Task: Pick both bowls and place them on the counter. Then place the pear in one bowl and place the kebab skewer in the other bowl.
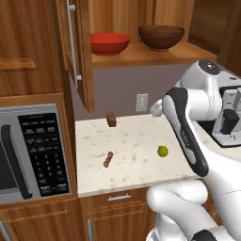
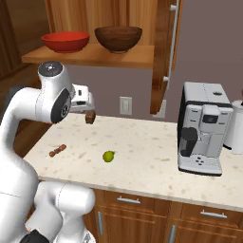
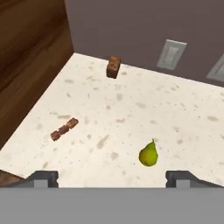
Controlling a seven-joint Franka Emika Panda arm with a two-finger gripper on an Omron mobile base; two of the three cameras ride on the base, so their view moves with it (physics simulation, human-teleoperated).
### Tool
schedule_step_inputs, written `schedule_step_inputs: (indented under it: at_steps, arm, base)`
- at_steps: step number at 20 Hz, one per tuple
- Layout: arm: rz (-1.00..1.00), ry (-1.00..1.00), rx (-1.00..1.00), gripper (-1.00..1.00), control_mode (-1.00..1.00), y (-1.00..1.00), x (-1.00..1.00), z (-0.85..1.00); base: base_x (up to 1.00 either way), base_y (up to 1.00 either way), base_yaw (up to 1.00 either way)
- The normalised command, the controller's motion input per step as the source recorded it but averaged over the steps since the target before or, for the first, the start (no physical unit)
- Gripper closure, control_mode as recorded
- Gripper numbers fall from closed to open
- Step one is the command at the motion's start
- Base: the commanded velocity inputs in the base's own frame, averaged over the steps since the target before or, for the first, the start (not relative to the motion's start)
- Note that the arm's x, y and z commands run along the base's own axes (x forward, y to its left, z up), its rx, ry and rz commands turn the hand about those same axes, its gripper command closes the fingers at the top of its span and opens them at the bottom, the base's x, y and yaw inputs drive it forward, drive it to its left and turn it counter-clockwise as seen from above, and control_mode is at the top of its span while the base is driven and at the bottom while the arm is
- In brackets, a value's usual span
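Bowls sit side by side on the plain wooden shelf (image 1: pixel 155 55) above the work surface: the glossy red round bowl (image 1: pixel 109 43) to the left and the dark brown wood-like bowl (image 1: pixel 161 37) to the right, close together but apart. Neither is on the beige speckled stone-like counter (image 1: pixel 136 160) below.

On that counter, the small yellow-green pear (image 3: pixel 148 154) lies towards the front edge, in the open. Well apart from it, nearer the wooden cabinet wall, lies the short kebab skewer of lumpy reddish-brown chunks (image 3: pixel 64 129), flat on the stone. A stubby dark brown block (image 3: pixel 113 67) stands near the back wall, well to the left of a pale wall socket (image 3: pixel 171 55).

The white arm's two-finger gripper (image 3: pixel 112 178) hangs above the counter, holding nothing. In the hand view its two dark fingertips (image 3: pixel 42 178) stand wide apart, with the pear showing between and above them.

A white and black coffee machine (image 2: pixel 204 135) stands on the counter to the right, and a black microwave (image 1: pixel 29 155) is built into the cabinets at the left.
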Motion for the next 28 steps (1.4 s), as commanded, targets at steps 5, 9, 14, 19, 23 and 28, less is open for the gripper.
schedule_step_inputs:
  at_steps: [5,9,14,19,23,28]
  arm:
    - [0.02,-0.33,-0.11,-1.0,-1.0,-0.05,-0.2,0.62]
    - [-0.04,-0.02,-0.2,-1.0,-1.0,-0.05,0.0,0.99]
    - [-0.04,0.0,-0.24,-1.0,-1.0,-0.04,0.0,0.94]
    - [-0.03,0.01,-0.2,-1.0,-1.0,-0.05,0.01,0.36]
    - [-0.02,-0.02,0.0,-1.0,-1.0,-0.06,0.04,-0.03]
    - [0.0,-0.2,-0.08,-1.0,-1.0,-0.03,0.1,0.42]
  base:
    - [0.0,0.0,0.0]
    - [0.0,0.0,0.0]
    - [0.0,0.0,0.0]
    - [0.0,0.0,0.0]
    - [0.0,0.0,0.0]
    - [0.0,0.0,0.0]
